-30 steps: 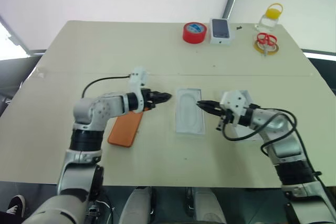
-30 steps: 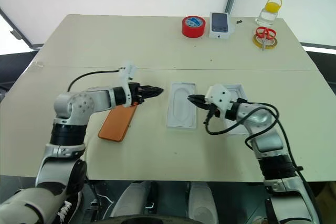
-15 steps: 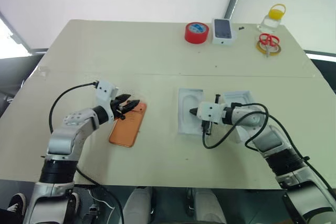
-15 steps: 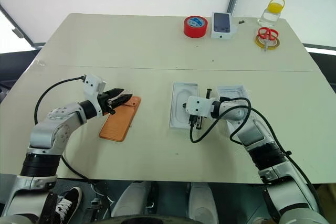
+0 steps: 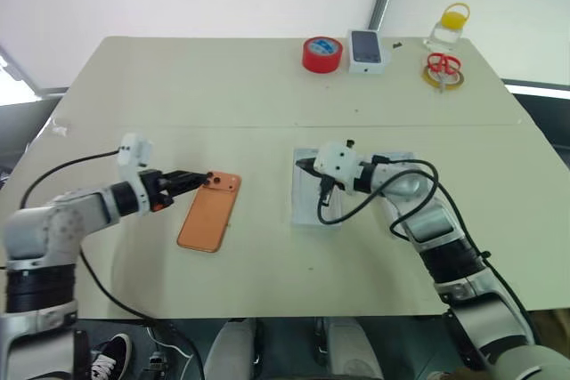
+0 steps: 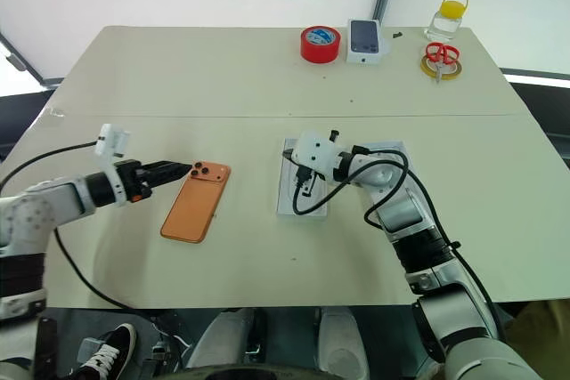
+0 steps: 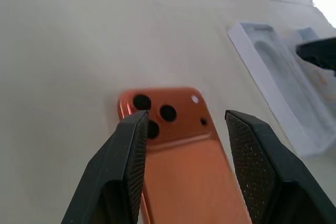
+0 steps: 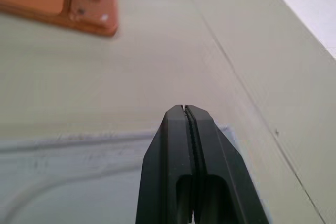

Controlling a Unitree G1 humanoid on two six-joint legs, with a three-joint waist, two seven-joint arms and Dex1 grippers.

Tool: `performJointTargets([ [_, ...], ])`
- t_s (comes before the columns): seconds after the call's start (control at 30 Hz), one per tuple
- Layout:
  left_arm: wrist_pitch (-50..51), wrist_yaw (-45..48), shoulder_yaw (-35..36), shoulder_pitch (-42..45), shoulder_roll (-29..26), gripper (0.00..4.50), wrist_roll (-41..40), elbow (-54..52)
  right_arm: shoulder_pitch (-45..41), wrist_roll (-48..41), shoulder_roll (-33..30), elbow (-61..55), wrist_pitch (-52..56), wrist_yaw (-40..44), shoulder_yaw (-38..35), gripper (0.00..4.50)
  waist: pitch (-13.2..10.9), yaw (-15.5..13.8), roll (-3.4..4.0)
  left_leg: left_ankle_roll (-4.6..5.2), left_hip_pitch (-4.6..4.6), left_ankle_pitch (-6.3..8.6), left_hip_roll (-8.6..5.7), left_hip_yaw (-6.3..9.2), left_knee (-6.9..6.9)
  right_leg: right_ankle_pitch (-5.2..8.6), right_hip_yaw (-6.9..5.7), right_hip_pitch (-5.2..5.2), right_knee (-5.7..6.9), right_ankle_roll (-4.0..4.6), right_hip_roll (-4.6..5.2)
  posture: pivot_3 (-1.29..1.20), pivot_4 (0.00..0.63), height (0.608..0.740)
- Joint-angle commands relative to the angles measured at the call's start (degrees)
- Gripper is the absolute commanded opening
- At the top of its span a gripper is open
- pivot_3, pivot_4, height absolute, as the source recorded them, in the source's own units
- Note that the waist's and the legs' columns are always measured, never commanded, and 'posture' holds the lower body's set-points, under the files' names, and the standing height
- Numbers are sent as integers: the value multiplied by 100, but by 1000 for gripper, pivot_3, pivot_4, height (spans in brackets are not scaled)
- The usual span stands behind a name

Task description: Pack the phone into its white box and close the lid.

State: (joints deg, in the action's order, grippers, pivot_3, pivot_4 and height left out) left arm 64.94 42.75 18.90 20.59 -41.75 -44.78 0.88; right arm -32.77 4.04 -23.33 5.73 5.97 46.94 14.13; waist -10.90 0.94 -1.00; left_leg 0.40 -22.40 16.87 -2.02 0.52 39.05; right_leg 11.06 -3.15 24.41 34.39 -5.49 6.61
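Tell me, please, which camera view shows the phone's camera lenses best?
The left wrist view: the phone lies close, its three dark lenses clear between the open left gripper fingers. The two eye views show the lenses as small dots; the right wrist view shows them far off, beyond the shut right gripper.

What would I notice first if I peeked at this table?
Probably the bright orange phone lying camera-side up on the table's left half, with the left pincer open at its camera end. Next, the red tape roll at the far edge, and the right pincer shut over a white tray in the middle.
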Motion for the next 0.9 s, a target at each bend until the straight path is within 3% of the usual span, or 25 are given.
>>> performJointTargets([
  [0.03,292,219,238,-26,-315,2449,-154,367,-232,28,292,-355,367,-86,225,40,-1,1,1,0,0,0,0,0,0,0,0,1,1,0,0,0,150,740],
  [0.2,529,406,-87,-183,-504,2449,-5,988,-592,409,673,-294,824,361,1241,40,-3,16,5,-4,1,-2,0,-1,-1,0,2,7,10,1,-1,0,150,740],
  [0.37,703,455,-407,-339,-310,2449,-24,700,-971,892,714,53,1314,728,1972,40,-1,-37,2,-6,1,-2,-8,2,1,0,1,8,13,1,9,0,150,740],
  [0.67,521,367,-903,-305,119,2449,311,724,-974,1054,1031,399,1608,911,2342,40,56,-30,62,-10,34,-3,-11,6,-4,0,0,-5,13,1,11,0,150,740],
  [0.9,1305,74,-1248,-24,860,2449,134,513,-994,1123,1417,577,1660,477,2166,40,84,-55,93,-7,101,0,-13,9,-23,5,-3,-72,-2,-3,12,0,150,740],
])
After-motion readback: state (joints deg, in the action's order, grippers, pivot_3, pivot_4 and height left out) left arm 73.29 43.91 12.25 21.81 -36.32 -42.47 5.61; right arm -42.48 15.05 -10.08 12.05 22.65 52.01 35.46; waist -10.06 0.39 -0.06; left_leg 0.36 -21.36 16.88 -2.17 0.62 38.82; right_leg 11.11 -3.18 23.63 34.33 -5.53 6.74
